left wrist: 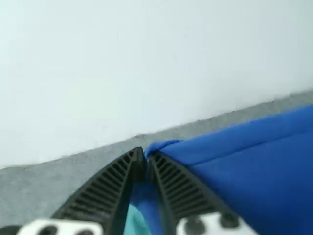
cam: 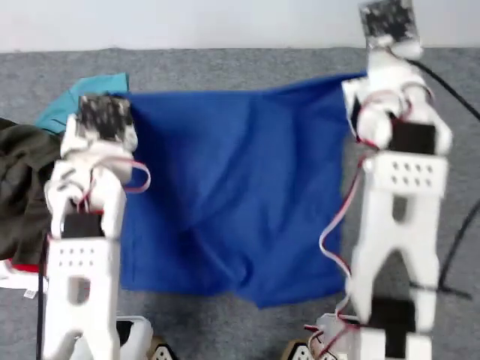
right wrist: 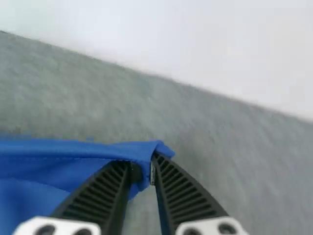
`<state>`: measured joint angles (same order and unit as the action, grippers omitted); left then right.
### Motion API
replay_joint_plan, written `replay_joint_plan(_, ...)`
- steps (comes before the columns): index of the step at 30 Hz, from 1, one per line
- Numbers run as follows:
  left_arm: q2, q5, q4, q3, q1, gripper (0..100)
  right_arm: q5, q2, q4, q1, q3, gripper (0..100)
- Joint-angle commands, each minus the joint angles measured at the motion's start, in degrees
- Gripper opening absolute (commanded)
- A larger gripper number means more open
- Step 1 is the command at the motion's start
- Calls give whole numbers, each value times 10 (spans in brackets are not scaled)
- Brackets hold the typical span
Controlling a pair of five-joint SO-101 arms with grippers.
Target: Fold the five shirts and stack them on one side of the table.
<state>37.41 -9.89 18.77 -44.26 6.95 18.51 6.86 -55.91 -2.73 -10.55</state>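
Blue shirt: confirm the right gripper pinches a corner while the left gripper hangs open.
Wrong on the left gripper: the left wrist view shows it shut on a corner of the blue shirt too. The right gripper does pinch its corner.

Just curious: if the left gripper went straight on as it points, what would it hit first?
Probably the white wall behind the grey table; the left gripper, shut on the blue shirt, aims about where they meet, depth unclear.

No text, number or sign is legible. A small white tag (cam: 29, 293) lies just beside the dark garment (cam: 19, 187); any print on it is too small to read.
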Motion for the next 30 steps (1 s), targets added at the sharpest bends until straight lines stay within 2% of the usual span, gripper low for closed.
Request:
replay_joint_plan(1, -127, 9, -22, 128, 11, 13, -4, -99, 10, 19, -160, 8)
replay_joint_plan(8, -335, 6, -20, 219, 10, 13, -3, -315, -92, 19, -389, 8)
replay_joint_plan(12, -395, 5, -21, 235, 10, 13, -2, -411, -123, 22, -510, 8)
replay_joint_plan(15, -407, 5, -19, 237, 9, 13, -2, -458, -198, 25, -593, 8)
replay_joint_plan(18, -402, 4, 25, 240, 15, 13, -2, -479, -325, 23, -668, 8)
replay_joint_plan(23, -351, 4, 106, 241, 28, 13, 35, -488, -473, 30, -739, 8)
replay_joint_plan(26, -295, 3, 201, 241, 27, 13, 36, -472, -472, 23, -721, 8)
replay_joint_plan(30, -231, -47, 303, 240, 28, 13, 36, -415, -473, 25, -660, 8)
